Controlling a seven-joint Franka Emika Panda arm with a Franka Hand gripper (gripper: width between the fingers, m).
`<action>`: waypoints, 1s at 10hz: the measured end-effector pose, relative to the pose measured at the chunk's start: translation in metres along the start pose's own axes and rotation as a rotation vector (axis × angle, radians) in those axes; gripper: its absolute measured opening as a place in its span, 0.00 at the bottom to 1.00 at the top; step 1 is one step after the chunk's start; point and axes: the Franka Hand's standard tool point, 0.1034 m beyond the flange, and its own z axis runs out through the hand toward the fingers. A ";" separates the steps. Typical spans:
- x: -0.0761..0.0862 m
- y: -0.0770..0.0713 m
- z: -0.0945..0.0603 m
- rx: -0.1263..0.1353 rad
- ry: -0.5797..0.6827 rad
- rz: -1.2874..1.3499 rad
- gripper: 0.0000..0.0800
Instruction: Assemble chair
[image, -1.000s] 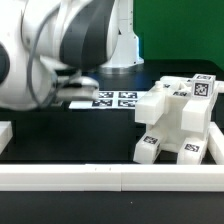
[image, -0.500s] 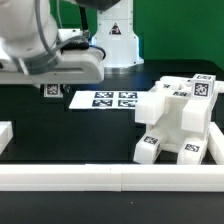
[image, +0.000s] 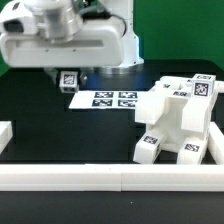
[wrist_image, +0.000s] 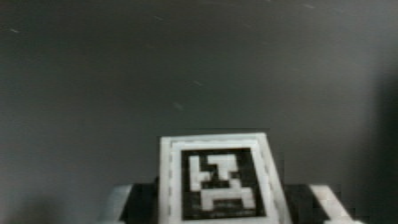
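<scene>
1. Since a second ago the arm has swung from the exterior view's left toward the middle and lifted, and I now see its white body (image: 65, 40) hanging above the far part of the black counter (image: 60, 125).
2. Nearest to me in the exterior view runs a long white border rail (image: 110, 177), with a short white piece (image: 4, 135) at the exterior view's left edge.
3. Behind the rail, on the exterior view's right, the chair assembly (image: 177, 120) stands on the counter: a boxy white block with tags on its top and lower front. It has not shifted.
4. Farther back lies the marker board (image: 108, 99), flat on the counter.
5. Just above the board's far-left corner, the tool (image: 68, 80) holds a small tagged chair part (image: 68, 79) clear of the counter.
6. The wrist view shows the grip: the part (wrist_image: 219, 180) sits between two grey fingers (wrist_image: 130, 198), clamped on its sides, tag facing the camera, dark counter (wrist_image: 196, 70) behind.
7. That view hides the assembly and the board.
</scene>
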 end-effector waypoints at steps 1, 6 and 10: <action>0.001 -0.013 -0.014 0.002 0.028 0.007 0.35; 0.015 -0.015 -0.028 -0.036 0.368 -0.005 0.35; 0.017 -0.077 -0.060 0.035 0.663 0.059 0.35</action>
